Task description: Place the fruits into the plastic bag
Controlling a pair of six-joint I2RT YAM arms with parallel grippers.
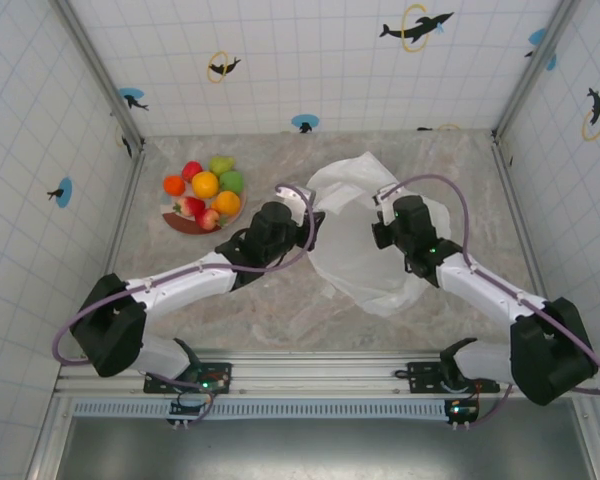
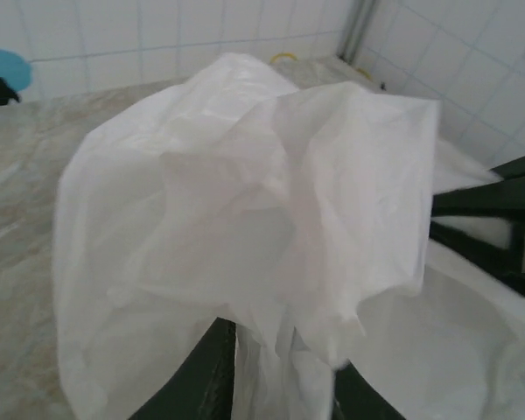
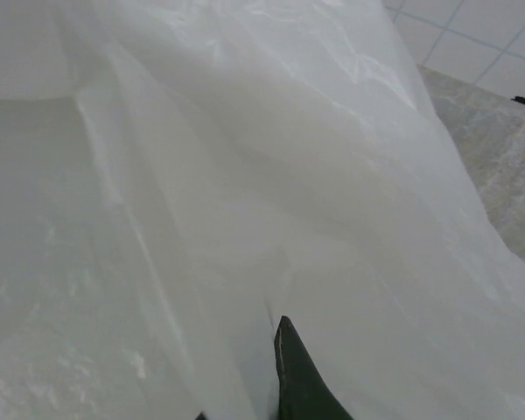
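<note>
Several glossy fruits (image 1: 205, 185), red, orange and green, are heaped on a round plate (image 1: 183, 226) at the back left. The white plastic bag (image 1: 365, 250) lies crumpled in the middle of the table, between my two grippers. My left gripper (image 1: 311, 226) is at the bag's left edge. In the left wrist view its jaws (image 2: 282, 346) stand apart, with bag (image 2: 245, 201) film hanging between them. My right gripper (image 1: 381, 233) is at the bag's right side, shut on a fold of the bag (image 3: 245, 175). One dark fingertip (image 3: 290, 367) shows against the film; the other is hidden.
Tiled walls with dolphin stickers close the table in on three sides, with metal posts (image 1: 128, 120) in the back corners. Bare marble tabletop (image 1: 270, 300) lies in front of the bag and between the arms. Purple cables (image 1: 450, 190) loop over both arms.
</note>
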